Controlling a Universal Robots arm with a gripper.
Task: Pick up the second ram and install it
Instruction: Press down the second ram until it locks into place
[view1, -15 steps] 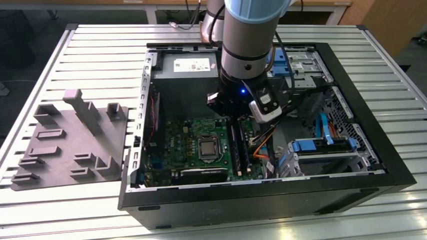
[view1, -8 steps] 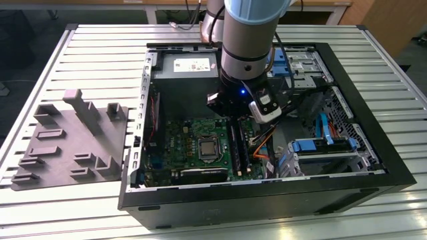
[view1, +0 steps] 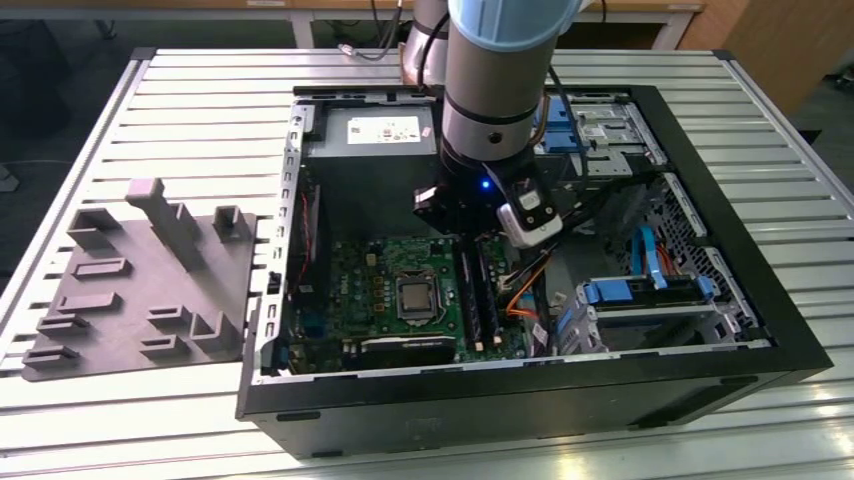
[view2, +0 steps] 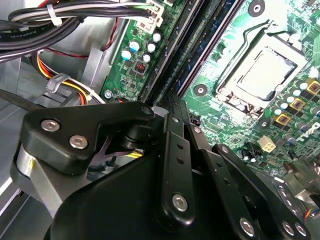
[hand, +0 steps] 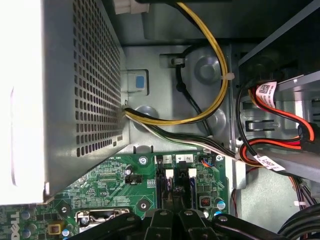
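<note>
The exterior view looks down from above and in front of the table (view1: 200, 100), taking in the whole open case (view1: 747, 330), the tray (view1: 134, 290) on its left and the arm (view1: 494, 90) reaching in. The first wrist view sits inside the case, facing along the motherboard (hand: 115, 185) toward the power supply (hand: 65, 90) and cables. The second wrist view is closer, looking past the gripper's linkage (view2: 175, 170) onto the board (view2: 235, 45) and socket (view2: 262, 72). All three share the motherboard.
</note>
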